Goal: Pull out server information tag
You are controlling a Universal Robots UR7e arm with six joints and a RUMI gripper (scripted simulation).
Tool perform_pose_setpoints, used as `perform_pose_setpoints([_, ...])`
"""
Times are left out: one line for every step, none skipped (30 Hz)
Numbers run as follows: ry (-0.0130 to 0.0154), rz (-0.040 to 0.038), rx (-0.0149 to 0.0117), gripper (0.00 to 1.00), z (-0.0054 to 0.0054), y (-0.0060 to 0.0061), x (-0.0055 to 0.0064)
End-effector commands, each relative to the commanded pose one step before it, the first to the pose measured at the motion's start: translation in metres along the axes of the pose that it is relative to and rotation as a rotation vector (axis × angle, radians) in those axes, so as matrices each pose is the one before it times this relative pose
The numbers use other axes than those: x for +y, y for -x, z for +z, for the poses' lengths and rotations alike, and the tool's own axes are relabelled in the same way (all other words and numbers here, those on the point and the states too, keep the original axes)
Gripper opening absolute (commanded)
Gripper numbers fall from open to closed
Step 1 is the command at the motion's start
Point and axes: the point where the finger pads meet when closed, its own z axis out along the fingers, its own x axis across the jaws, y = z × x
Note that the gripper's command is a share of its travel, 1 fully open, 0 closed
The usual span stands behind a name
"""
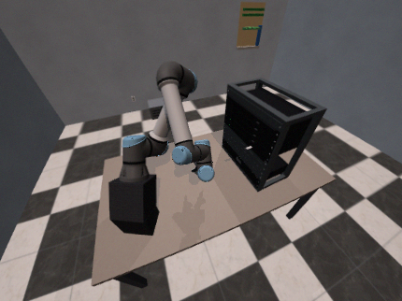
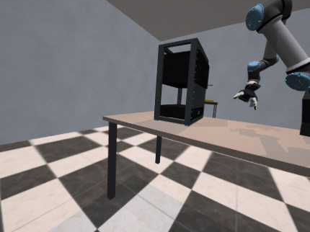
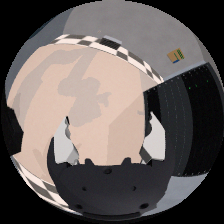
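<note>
A black server rack stands on the right half of the table, its front face with several stacked servers turned toward the arm. One pale information tag sticks out of the front face about halfway up. The tag also shows in the exterior view as a thin stub on the rack's front. My gripper is open and empty, hanging above the table some way left of the rack's front. In the wrist view my fingers frame bare table, with the rack's dark face at the right. The printed tags cannot be read.
The arm's black base block stands on the table's left side. The table edges lie close behind the rack's right side. A poster hangs on the back wall.
</note>
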Motion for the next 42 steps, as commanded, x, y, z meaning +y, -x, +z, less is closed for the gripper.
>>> perform_pose_setpoints([0.02201,-0.03489,-0.01309,1.0,-0.00285,-0.00116,0.00613])
perform_pose_setpoints([0.00394,-0.00654,-0.00248,1.0,-0.00051,-0.0002,0.00114])
perform_pose_setpoints([0.00394,-0.00653,-0.00248,1.0,-0.00051,-0.0002,0.00114])
perform_pose_setpoints([0.00393,-0.00652,-0.00247,1.0,-0.00051,-0.00021,0.00114])
perform_pose_setpoints([0.00392,-0.00652,-0.00247,1.0,-0.00051,-0.00021,0.00114])
perform_pose_setpoints([0.00392,-0.00651,-0.00246,1.0,-0.00051,-0.00021,0.00115])
perform_pose_setpoints([0.00391,-0.0065,-0.00246,1.0,-0.00051,-0.00021,0.00115])
perform_pose_setpoints([0.0039,-0.0065,-0.00245,1.0,-0.00051,-0.00022,0.00115])
perform_pose_setpoints([0.0039,-0.00649,-0.00245,1.0,-0.00052,-0.00022,0.00115])
perform_pose_setpoints([0.0,0.0,0.0,1.0,0.0,0.0,0.0])
perform_pose_setpoints([0.0,0.0,0.0,1.0,0.0,0.0,0.0])
perform_pose_setpoints([0.00389,-0.00648,-0.00245,1.0,-0.00052,-0.00022,0.00115])
perform_pose_setpoints([0.00388,-0.00648,-0.00244,1.0,-0.00052,-0.00022,0.00115])
perform_pose_setpoints([0.00388,-0.00647,-0.00244,1.0,-0.00052,-0.00022,0.00115])
perform_pose_setpoints([0.00387,-0.00646,-0.00243,1.0,-0.00052,-0.00023,0.00115])
perform_pose_setpoints([0.00386,-0.00645,-0.00243,1.0,-0.00052,-0.00023,0.00115])
perform_pose_setpoints([0.00386,-0.00645,-0.00242,1.0,-0.00052,-0.00023,0.00115])
perform_pose_setpoints([0.00385,-0.00644,-0.00242,1.0,-0.00052,-0.00023,0.00115])
perform_pose_setpoints([0.00384,-0.00643,-0.00241,1.0,-0.00053,-0.00023,0.00116])
perform_pose_setpoints([0.00384,-0.00642,-0.00241,1.0,-0.00053,-0.00024,0.00116])
perform_pose_setpoints([0.00383,-0.00642,-0.0024,1.0,-0.00053,-0.00024,0.00116])
perform_pose_setpoints([0.00382,-0.00641,-0.0024,1.0,-0.00053,-0.00024,0.00116])
perform_pose_setpoints([0.00381,-0.0064,-0.00239,1.0,-0.00053,-0.00024,0.00116])
perform_pose_setpoints([0.00381,-0.00639,-0.00239,1.0,-0.00053,-0.00024,0.00116])
perform_pose_setpoints([0.0038,-0.00638,-0.00238,1.0,-0.00053,-0.00024,0.00116])
perform_pose_setpoints([0.00379,-0.00637,-0.00238,1.0,-0.00053,-0.00025,0.00116])
perform_pose_setpoints([0.0,0.0,0.0,1.0,0.0,0.0,0.0])
perform_pose_setpoints([0.0,0.0,0.0,1.0,0.0,0.0,0.0])
perform_pose_setpoints([0.00379,-0.00637,-0.00237,1.0,-0.00053,-0.00025,0.00116])
perform_pose_setpoints([0.00378,-0.00636,-0.00237,1.0,-0.00053,-0.00025,0.00116])
perform_pose_setpoints([0.00377,-0.00635,-0.00236,1.0,-0.00054,-0.00025,0.00116])
perform_pose_setpoints([0.00376,-0.00634,-0.00236,1.0,-0.00054,-0.00025,0.00116])
perform_pose_setpoints([0.00376,-0.00633,-0.00235,1.0,-0.00054,-0.00025,0.00117])
perform_pose_setpoints([0.00375,-0.00632,-0.00235,1.0,-0.00054,-0.00026,0.00117])
perform_pose_setpoints([0.00374,-0.00631,-0.00234,1.0,-0.00054,-0.00026,0.00117])
perform_pose_setpoints([0.00373,-0.0063,-0.00234,1.0,-0.00054,-0.00026,0.00117])
perform_pose_setpoints([0.00373,-0.00629,-0.00233,1.0,-0.00054,-0.00026,0.00117])
perform_pose_setpoints([0.00372,-0.00628,-0.00233,1.0,-0.00054,-0.00026,0.00117])
perform_pose_setpoints([0.00371,-0.00627,-0.00232,1.0,-0.00054,-0.00026,0.00117])
perform_pose_setpoints([0.0037,-0.00626,-0.00232,1.0,-0.00054,-0.00026,0.00117])
perform_pose_setpoints([0.0037,-0.00626,-0.00231,1.0,-0.00054,-0.00027,0.00117])
perform_pose_setpoints([0.00369,-0.00625,-0.00231,1.0,-0.00054,-0.00027,0.00117])
